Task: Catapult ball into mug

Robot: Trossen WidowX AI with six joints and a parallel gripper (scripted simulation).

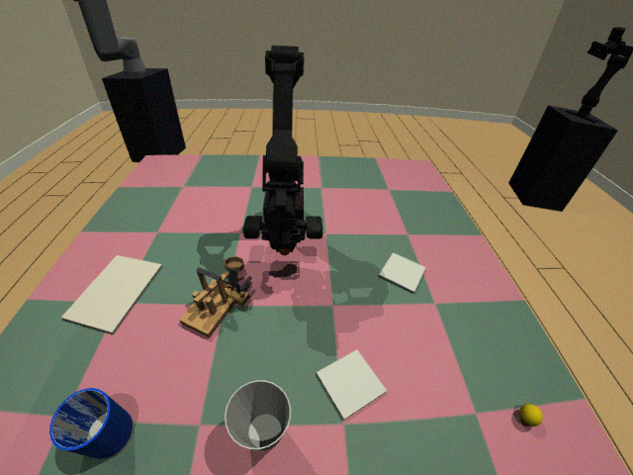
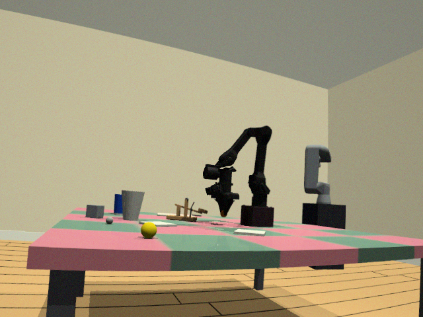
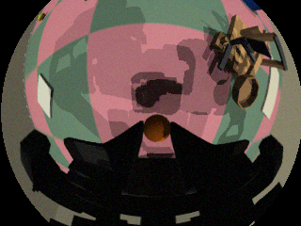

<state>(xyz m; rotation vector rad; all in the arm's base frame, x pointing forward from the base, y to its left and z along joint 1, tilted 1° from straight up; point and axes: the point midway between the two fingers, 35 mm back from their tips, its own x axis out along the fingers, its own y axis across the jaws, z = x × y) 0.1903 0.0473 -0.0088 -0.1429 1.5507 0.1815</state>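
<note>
Jaws (image 1: 284, 250) (image 2: 223, 214) around unmarked orange ball (image 1: 285, 251) (image 2: 223, 213) (image 3: 156, 128)

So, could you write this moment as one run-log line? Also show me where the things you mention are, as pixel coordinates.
gripper (image 1: 284, 251) (image 2: 223, 215) (image 3: 157, 124): shut on orange ball (image 1: 285, 251) (image 2: 223, 212) (image 3: 157, 128) | ball: off table (image 1: 388, 332) (image 2: 222, 261) (image 3: 127, 52) | catapult (image 1: 207, 319) (image 2: 180, 217) (image 3: 240, 47): cup empty

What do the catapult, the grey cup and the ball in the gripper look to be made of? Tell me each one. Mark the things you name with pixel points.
Catapult (image 1: 197, 325) (image 2: 180, 217) (image 3: 240, 24): probably matte wood, from its tan-brown boards; its dark parts could be metal or plastic.
Grey cup (image 1: 236, 409) (image 2: 131, 205): plastic or metal, its even grey wall leaves it open.
Ball (image 2: 223, 213) (image 3: 156, 128) in the gripper (image 2: 223, 213) (image 3: 157, 124): orange-brown, smooth, perhaps painted wood or plastic.
</note>
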